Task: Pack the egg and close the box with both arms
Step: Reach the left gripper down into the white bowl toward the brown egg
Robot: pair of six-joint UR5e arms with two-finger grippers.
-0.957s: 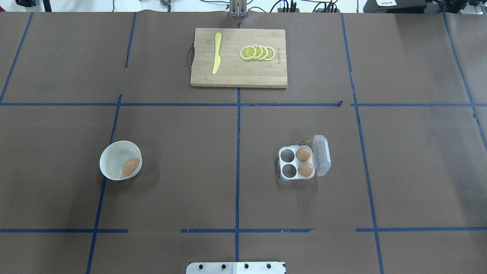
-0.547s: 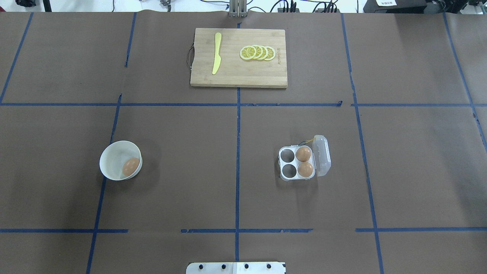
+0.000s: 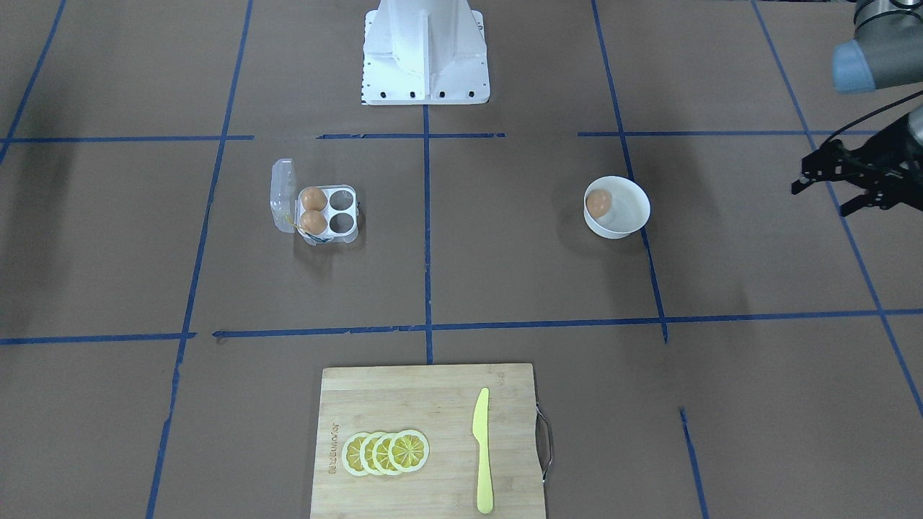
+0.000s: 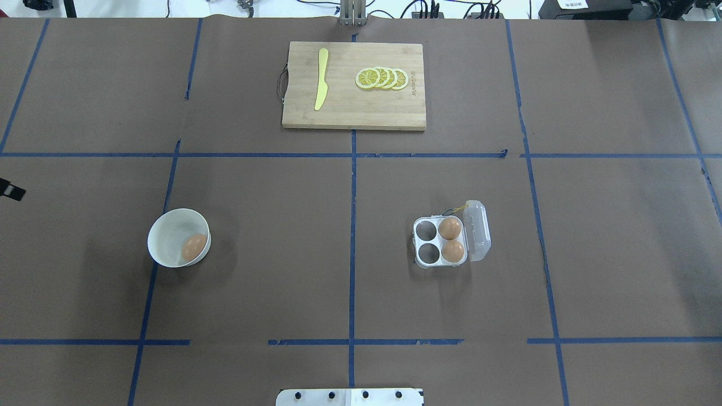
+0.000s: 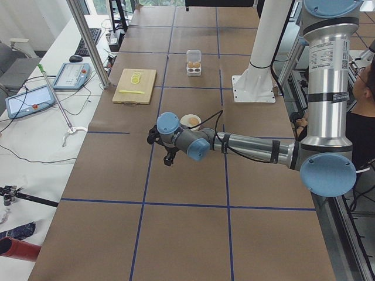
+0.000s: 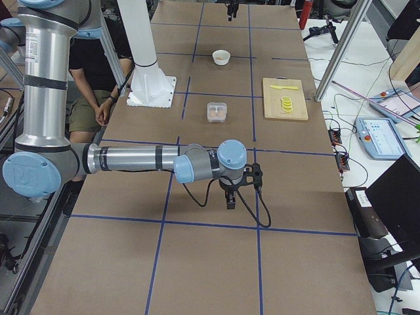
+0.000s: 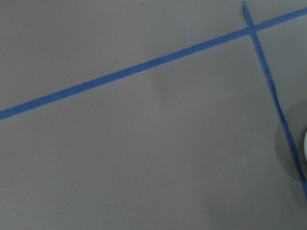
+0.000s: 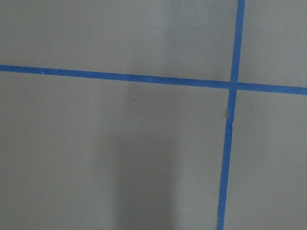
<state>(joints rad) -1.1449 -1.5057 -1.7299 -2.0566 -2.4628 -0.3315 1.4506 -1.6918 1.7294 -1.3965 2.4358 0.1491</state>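
The egg (image 4: 194, 246) lies in a round white bowl (image 4: 168, 232) on the left of the table; it also shows in the front-facing view (image 3: 598, 202). The box (image 4: 427, 241) stands right of centre with its clear lid (image 4: 478, 230) swung open. Two look-alike eggs (image 4: 449, 228) fill its right-hand cells and the two left-hand cells are empty. My left gripper (image 3: 820, 202) is open and empty, well outside the bowl (image 3: 629, 216); one black fingertip (image 4: 11, 189) shows at the overhead view's left edge. My right gripper (image 6: 231, 200) hangs over bare table far from the box (image 6: 216, 111); it is open.
A wooden cutting board (image 4: 350, 110) with a yellow knife (image 4: 321, 84) and lemon slices (image 4: 382, 78) lies at the far middle. The white pedestal (image 3: 425, 50) stands at the robot's side. Blue tape lines cross the brown table cover.
A black fingertip of my left gripper has come into the overhead view at its left edge. The egg, the bowl and the box have not moved.
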